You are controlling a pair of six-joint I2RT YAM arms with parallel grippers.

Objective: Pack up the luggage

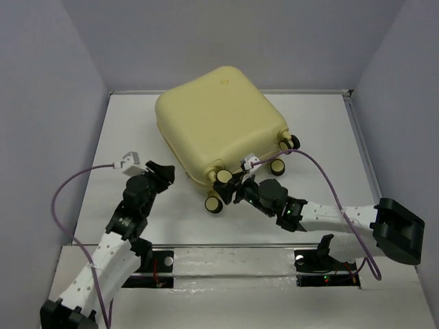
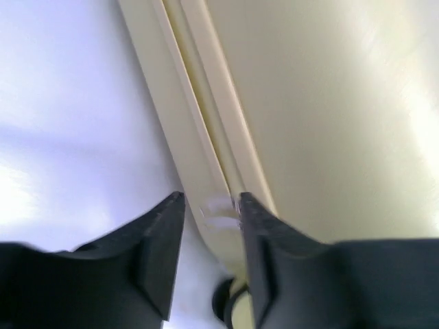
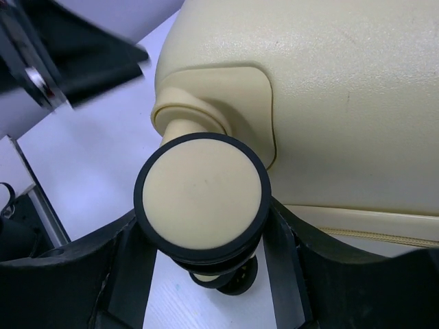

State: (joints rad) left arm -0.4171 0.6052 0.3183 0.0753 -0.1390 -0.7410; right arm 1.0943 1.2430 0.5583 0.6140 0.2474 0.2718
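Luggage (image 1: 216, 123) lies flat and shut on the white table (image 1: 130, 123), at the middle toward the back, with its wheels pointing to the near right. Left fingers (image 2: 158, 253) are parted and hold nothing. Their tips sit a little clear of the luggage's near-left edge. A small pale tab (image 2: 218, 209) on the seam shows between the tips; it is blurred and I cannot tell what it is. Right fingers (image 3: 120, 274) are closed on a caster wheel (image 3: 202, 199) at the luggage's near corner, the black rim touching both fingers and the cream face toward the wrist camera. In the top view three other wheels stand free. A purple cable (image 1: 65, 188) loops off the left arm.
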